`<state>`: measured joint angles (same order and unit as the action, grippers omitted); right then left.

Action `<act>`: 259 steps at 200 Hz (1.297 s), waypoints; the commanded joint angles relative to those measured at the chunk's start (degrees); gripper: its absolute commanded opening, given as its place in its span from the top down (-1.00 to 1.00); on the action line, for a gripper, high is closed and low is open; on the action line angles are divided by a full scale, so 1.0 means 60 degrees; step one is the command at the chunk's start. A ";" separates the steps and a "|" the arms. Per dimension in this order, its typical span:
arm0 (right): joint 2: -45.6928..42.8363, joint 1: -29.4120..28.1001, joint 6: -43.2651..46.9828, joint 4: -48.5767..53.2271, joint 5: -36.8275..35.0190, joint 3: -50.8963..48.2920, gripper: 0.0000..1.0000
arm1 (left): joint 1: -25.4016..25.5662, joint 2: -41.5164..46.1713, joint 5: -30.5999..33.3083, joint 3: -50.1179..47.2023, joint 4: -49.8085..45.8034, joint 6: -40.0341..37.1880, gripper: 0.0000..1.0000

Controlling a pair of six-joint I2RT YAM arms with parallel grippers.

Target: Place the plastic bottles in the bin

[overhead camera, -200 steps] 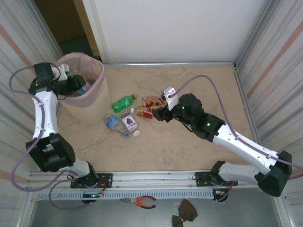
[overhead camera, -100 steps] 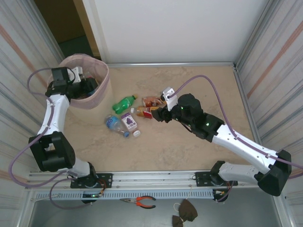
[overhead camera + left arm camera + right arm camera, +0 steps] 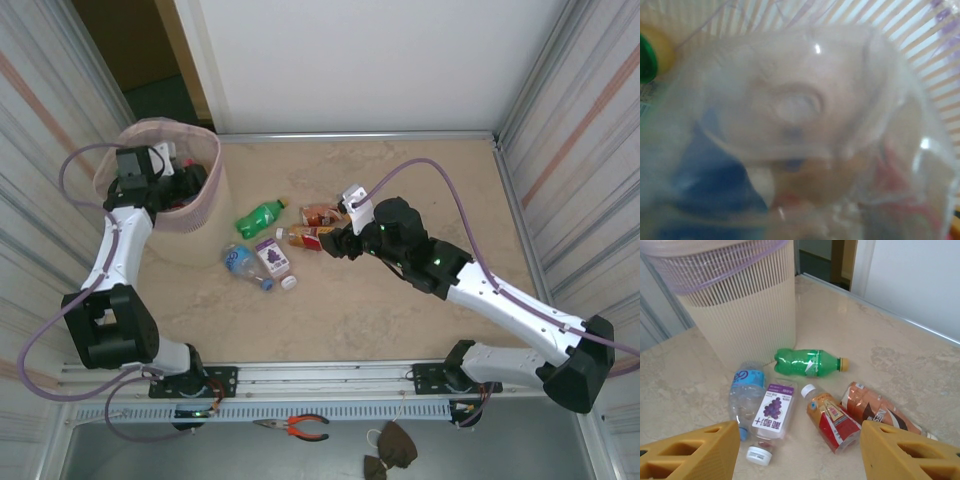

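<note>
Currently | bin [image 3: 205,200] holds bottles [image 3: 790,125] (blurred) | left jaws unclear | right jaws spread, empty

The bin [image 3: 196,214] stands at the far left of the table [image 3: 400,310], with heaped bottles [image 3: 805,110] in it. To its right a soda bottle [image 3: 260,217] lies on the table. In front of that bottle, a water bottle [image 3: 240,262] lies left of a juice bottle [image 3: 272,258]. Farther right lie a fourth bottle [image 3: 305,237] and, just behind it, a fifth bottle [image 3: 322,213].
</note>
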<state>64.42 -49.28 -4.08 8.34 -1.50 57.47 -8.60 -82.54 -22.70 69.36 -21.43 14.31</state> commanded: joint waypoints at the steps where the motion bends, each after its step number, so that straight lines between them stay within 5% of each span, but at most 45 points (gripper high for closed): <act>1: -0.0076 -0.0105 -0.0067 0.0154 0.0003 0.0395 -0.28 | 0.0127 -0.0244 0.0296 -0.0227 -0.1414 -0.0276 -0.36; 48: -0.0283 -0.0152 -0.0027 0.0148 -0.0132 0.0381 -0.28 | -0.0008 0.0518 0.0524 0.1111 -0.2226 -0.0295 -0.61; 119: -0.0322 -0.0166 0.0035 0.0222 -0.0073 0.0514 -0.28 | -0.0295 0.1128 0.0296 0.2628 -0.3041 -0.0405 -0.65; 196: -0.0284 -0.0222 0.0032 0.0236 -0.0040 0.0586 -0.28 | -0.0291 0.0236 -0.1101 0.2903 -0.2749 -0.0385 0.18; 259: -0.0221 -0.0304 0.0020 0.0250 -0.0155 0.0585 -0.29 | -0.0408 -0.1316 -0.1235 0.2584 -0.2194 -0.0333 0.35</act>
<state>63.70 -50.68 -4.05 9.54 -1.72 59.18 -10.17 -88.66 -28.86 85.60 -36.18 12.23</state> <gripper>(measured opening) 0.642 0.330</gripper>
